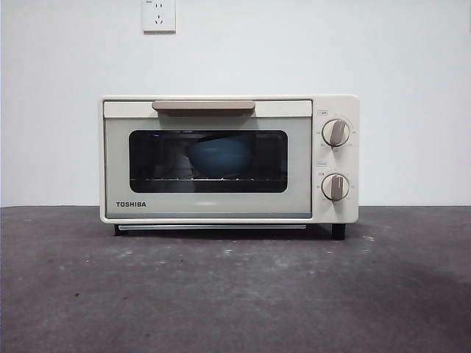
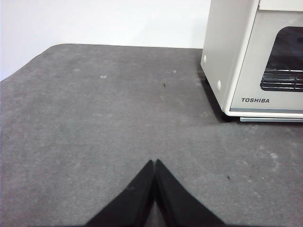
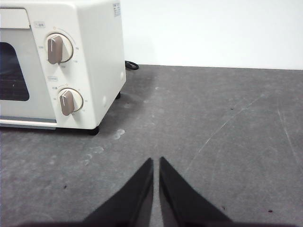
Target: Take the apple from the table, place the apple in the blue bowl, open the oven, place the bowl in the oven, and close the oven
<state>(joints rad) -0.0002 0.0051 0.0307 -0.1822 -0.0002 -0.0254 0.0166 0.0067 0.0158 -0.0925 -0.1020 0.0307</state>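
Observation:
The cream-white Toshiba oven [image 1: 228,158] stands at the back of the dark grey table [image 1: 235,294] with its door closed. Through the dark glass window I make out the blue bowl [image 1: 219,157] resting on the rack inside. The apple is hidden from every view. My left gripper [image 2: 155,163] hovers over bare table off the oven's [image 2: 251,56] left side, jaws shut with nothing between them. My right gripper [image 3: 155,161] hovers over bare table off the oven's [image 3: 61,61] knob side, its jaws closed to a thin slit and holding nothing. Neither gripper shows in the front view.
A white wall with a socket [image 1: 158,15] rises behind the oven. A black cable [image 3: 131,65] lies on the table behind the oven's right side. The beige bar handle [image 1: 203,107] runs along the top of the door, two knobs [image 1: 335,132] on the right panel.

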